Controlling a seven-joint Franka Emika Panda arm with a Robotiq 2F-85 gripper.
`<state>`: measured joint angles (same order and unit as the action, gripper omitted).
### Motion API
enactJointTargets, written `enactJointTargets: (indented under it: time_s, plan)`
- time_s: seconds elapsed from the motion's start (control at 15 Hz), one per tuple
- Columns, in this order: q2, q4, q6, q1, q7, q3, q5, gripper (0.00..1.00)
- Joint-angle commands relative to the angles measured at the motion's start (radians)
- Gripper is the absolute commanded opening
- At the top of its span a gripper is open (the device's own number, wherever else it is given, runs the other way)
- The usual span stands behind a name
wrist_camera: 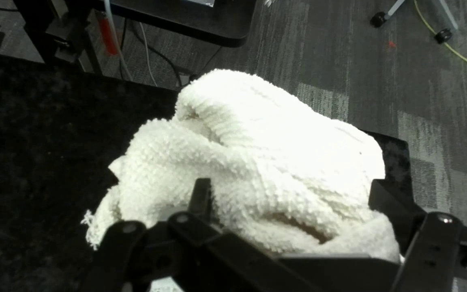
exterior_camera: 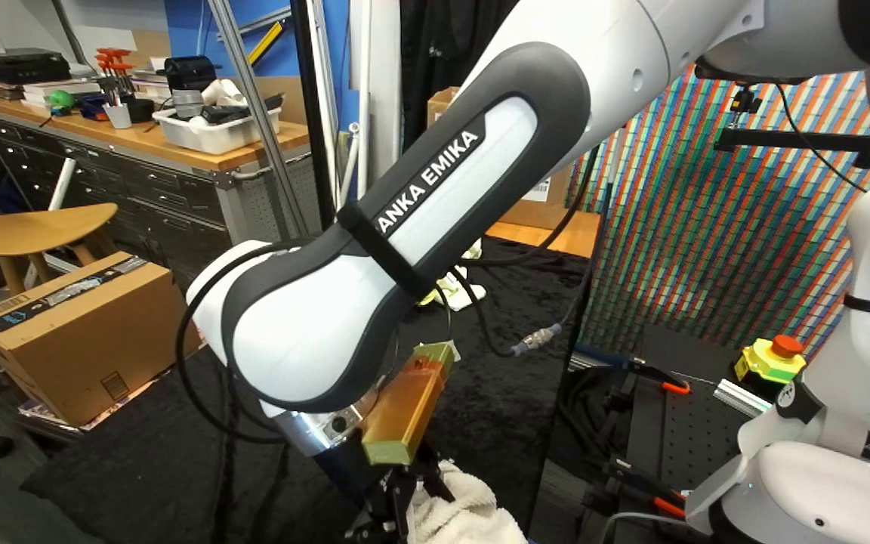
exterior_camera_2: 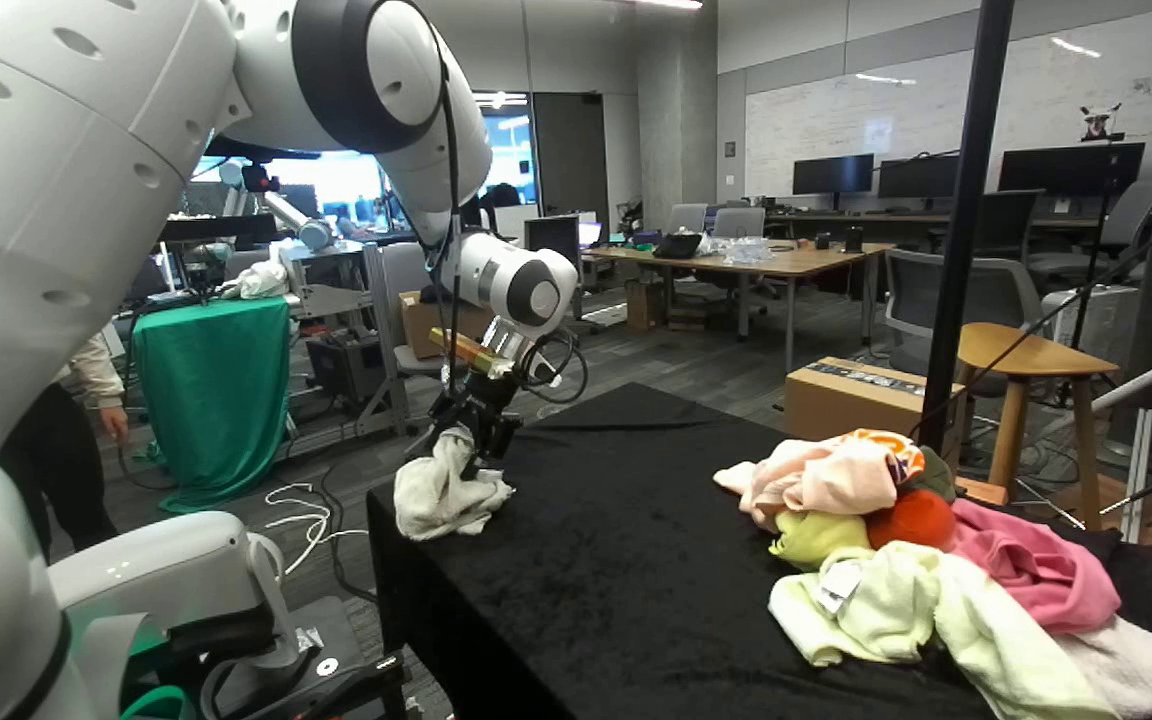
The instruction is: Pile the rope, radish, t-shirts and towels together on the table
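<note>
The white towel (exterior_camera_2: 436, 500) is straddled by the tool (wrist_camera: 290, 190), its fingers (wrist_camera: 200, 200) spread wide, nothing seen pinched. Closing across the towel is presumably called for, the edge of the surface (exterior_camera_2: 626, 540) being just beside it, the heap (exterior_camera_2: 896, 590) well apart.

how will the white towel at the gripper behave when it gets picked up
The white towel will likely be floppy, since it slumps in loose folds at the edge of the table. Its nubby surface suggests little slipping in the gripper. Being bunched up, it may unfold and trail loose ends as it rises.
</note>
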<state>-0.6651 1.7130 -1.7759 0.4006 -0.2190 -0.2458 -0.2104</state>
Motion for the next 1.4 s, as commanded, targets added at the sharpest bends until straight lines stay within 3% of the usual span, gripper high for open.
enactJointTargets:
  time_s: [0.0, 0.13, 0.67, 1.33]
  plan:
    - [0.002, 0.000, -0.017, 0.023, -0.032, 0.015, 0.045, 0.75]
    - [0.003, -0.001, -0.014, 0.019, -0.029, 0.013, 0.053, 0.68]
    - [-0.002, -0.026, 0.057, 0.016, -0.010, 0.021, 0.099, 0.07]
    - [-0.002, -0.148, 0.299, -0.017, 0.043, 0.062, 0.229, 0.05]
